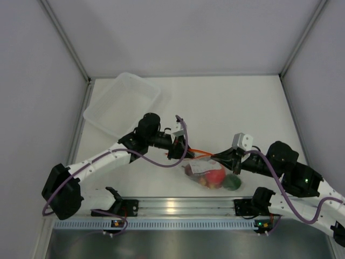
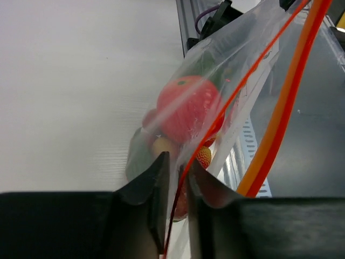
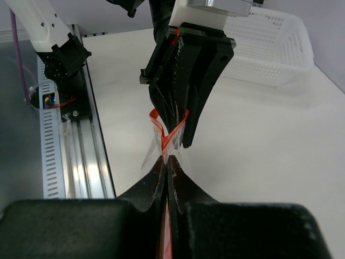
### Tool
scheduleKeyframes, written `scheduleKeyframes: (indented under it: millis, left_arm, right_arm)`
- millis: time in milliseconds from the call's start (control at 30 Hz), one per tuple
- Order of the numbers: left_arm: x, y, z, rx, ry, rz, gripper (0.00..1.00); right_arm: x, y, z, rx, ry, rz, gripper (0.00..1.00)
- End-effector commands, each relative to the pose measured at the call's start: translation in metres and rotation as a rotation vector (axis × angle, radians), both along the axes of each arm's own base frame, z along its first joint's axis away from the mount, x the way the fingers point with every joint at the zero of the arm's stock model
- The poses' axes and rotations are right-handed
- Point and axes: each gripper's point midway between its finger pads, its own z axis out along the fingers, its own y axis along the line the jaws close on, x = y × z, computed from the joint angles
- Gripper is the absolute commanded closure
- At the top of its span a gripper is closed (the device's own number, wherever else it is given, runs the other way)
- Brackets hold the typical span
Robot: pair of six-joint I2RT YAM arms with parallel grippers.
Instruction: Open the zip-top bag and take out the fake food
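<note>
Zip-top bag [image 1: 207, 171]: light, crinkly, slippery film, fake food [image 1: 215, 175] inside, located at six o'clock of counter [image 1: 242, 108]. Orange strip [image 2: 280, 108] is clamped by right gripper [image 3: 168, 161]. Left gripper [image 2: 177, 162] is set narrow around it, contact unclear. Strip lips are judged the best hold.

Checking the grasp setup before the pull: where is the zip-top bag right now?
In the top view the zip-top bag lies by the table's near edge, right of centre, its orange strip running from the left tool to the shut right tool.

Translucent rectangular tub [image 1: 123, 103] at the table's far left, white table [image 1: 232, 108], metal rail [image 1: 178, 206] along near edge
</note>
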Motion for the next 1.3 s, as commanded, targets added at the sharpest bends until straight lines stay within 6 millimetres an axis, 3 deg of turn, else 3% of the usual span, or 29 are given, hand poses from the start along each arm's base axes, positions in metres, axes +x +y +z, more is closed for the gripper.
scheduleKeyframes:
  millis: [0, 200, 533, 600, 633, 733, 767, 900, 1000, 1067, 1233, 1267]
  left_arm:
    - [-0.001, -0.005, 0.018, -0.052, -0.060, -0.032, 0.81]
    - [0.001, -0.002, 0.036, -0.082, -0.099, 0.004, 1.00]
    - [0.016, 0.005, 0.076, -0.100, -0.161, 0.136, 1.00]
    - [0.030, 0.005, 0.078, -0.078, -0.154, 0.220, 1.00]
    - [0.035, 0.006, 0.080, -0.056, -0.138, 0.250, 1.00]
    - [0.062, 0.012, 0.086, -0.015, -0.109, 0.428, 1.00]
    - [0.081, 0.019, 0.086, 0.006, -0.112, 0.545, 1.00]
    - [0.123, 0.045, 0.095, 0.018, -0.072, 0.862, 1.00]
    - [0.141, 0.064, 0.104, -0.024, 0.000, 1.054, 1.00]
    - [0.144, 0.068, 0.106, -0.061, 0.072, 1.121, 1.00]
    - [0.159, 0.084, 0.091, -0.142, 0.265, 1.324, 1.00]
    - [0.160, 0.084, 0.087, -0.158, 0.293, 1.340, 1.00]
  right_arm:
    - [0.001, -0.001, 0.039, 0.102, -0.063, -0.004, 1.00]
    - [0.003, 0.000, 0.034, 0.093, -0.058, -0.011, 1.00]
    - [0.020, -0.006, 0.045, 0.105, -0.059, -0.116, 1.00]
    - [0.027, -0.010, 0.049, 0.111, -0.055, -0.164, 0.94]
    - [0.031, -0.010, 0.049, 0.110, -0.044, -0.188, 0.76]
    - [0.049, -0.018, 0.051, 0.119, -0.018, -0.305, 0.48]
    - [0.053, -0.020, 0.053, 0.123, -0.013, -0.335, 0.47]
    - [0.081, -0.037, 0.048, 0.132, 0.053, -0.553, 0.34]
    - [0.094, -0.050, 0.046, 0.175, 0.129, -0.702, 0.24]
    - [0.098, -0.053, 0.044, 0.219, 0.194, -0.761, 0.23]
    - [0.094, -0.034, 0.028, 0.376, 0.413, -0.750, 0.26]
    - [0.094, -0.027, 0.014, 0.380, 0.453, -0.745, 0.26]
